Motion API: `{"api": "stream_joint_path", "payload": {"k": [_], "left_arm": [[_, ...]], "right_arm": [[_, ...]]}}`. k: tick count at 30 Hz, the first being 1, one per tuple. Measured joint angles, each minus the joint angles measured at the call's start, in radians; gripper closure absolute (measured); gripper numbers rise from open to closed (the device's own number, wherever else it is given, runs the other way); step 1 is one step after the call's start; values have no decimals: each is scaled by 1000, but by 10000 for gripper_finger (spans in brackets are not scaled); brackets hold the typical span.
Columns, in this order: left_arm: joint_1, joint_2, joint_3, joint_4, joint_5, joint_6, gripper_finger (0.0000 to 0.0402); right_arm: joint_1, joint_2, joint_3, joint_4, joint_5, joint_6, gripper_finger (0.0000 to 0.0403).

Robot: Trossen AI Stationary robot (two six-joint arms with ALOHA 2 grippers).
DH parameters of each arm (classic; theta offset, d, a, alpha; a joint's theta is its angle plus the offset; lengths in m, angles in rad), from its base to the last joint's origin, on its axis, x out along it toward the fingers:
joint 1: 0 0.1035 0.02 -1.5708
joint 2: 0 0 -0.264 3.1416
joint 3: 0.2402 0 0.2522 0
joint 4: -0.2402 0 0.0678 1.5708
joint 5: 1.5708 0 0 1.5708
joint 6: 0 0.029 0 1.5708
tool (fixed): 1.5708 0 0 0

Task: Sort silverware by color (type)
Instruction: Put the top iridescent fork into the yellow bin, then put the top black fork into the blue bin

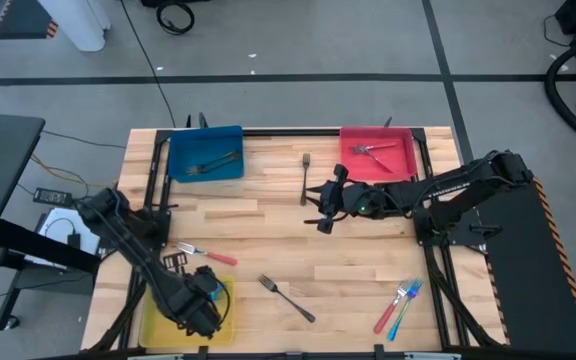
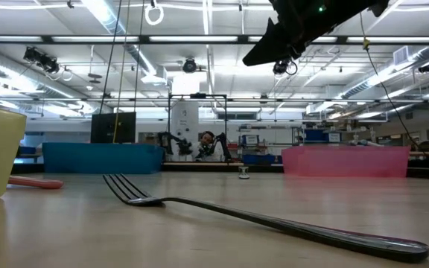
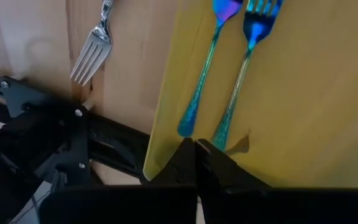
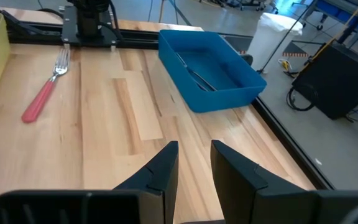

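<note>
**Thin, slick forks lie flat across the table**

Left gripper (image 1: pixel 200 305) hangs closed on a blue fork's handle end over the yellow tray (image 1: pixel 158 322), where another blue fork lies. Right gripper (image 1: pixel 324 203) hovers mid-table, jaws parted, empty. A grey fork (image 1: pixel 286 298) looks light, stiff and slippery; pinch mid-handle. No readable writing.

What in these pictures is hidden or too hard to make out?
- Yellow tray, high view: the left gripper and its arm cover most of it, hiding what lies inside.
- Red tray, low view: its wall hides the contents.
- Blue tray, right wrist view: the dark utensils inside are too small to tell apart.
</note>
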Motion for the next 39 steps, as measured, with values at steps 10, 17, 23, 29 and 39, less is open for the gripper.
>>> {"api": "stream_joint_path", "payload": {"k": [10, 17, 23, 29, 39], "left_arm": [[8, 18, 0, 106, -11, -2, 365], [8, 18, 0, 142, -33, -1, 331], [19, 18, 0, 141, -56, 1, 303], [78, 18, 0, 109, -73, 30, 299], [181, 17, 0, 94, -138, 306, 299]], "right_arm": [[-3, 0, 0, -7, -1, -1, 300], [-5, 0, 0, -6, -1, -2, 300], [-5, 0, 0, 2, -1, -4, 300], [-5, 0, 0, 1, 0, -24, 300], [-5, -48, -1, -111, 0, 32, 300]]}}
